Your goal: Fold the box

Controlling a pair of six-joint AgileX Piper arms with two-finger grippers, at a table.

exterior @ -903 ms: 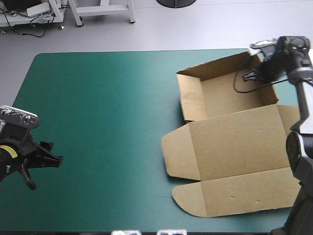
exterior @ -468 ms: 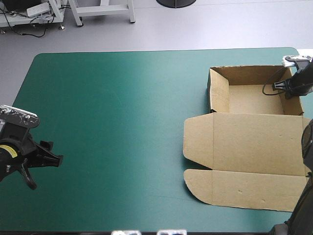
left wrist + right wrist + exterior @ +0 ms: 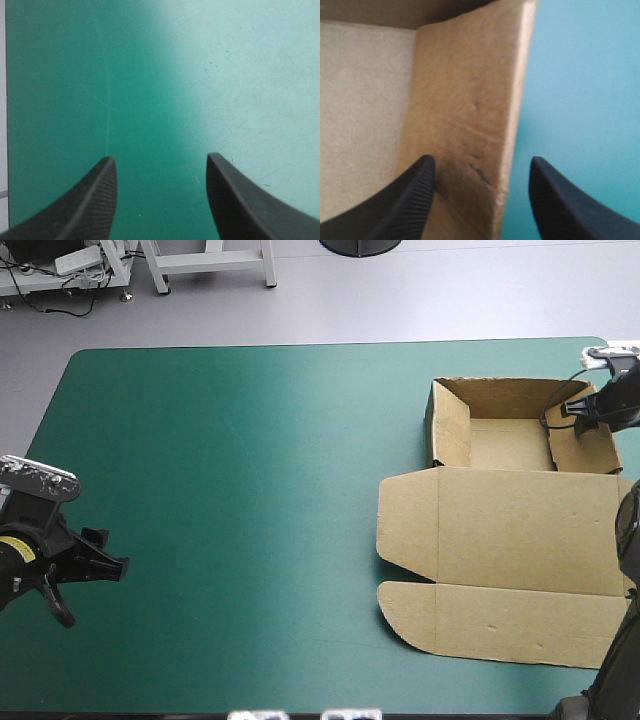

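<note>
The brown box [image 3: 500, 540] lay on the right side of the counter [image 3: 220, 460], with its open tray toward the far edge and its lid flat toward the near edge. The right end effector [image 3: 480, 162] stood spread wide astride the tray's right wall [image 3: 470, 100], not gripping it. The left end effector [image 3: 160, 162], also wide, hovered over bare teal-green cover near the left edge.

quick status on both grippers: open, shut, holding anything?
Left gripper: open, empty, over bare teal-green cover.
Right gripper: open, straddling a raised side wall of the box, not clamped on it.
</note>
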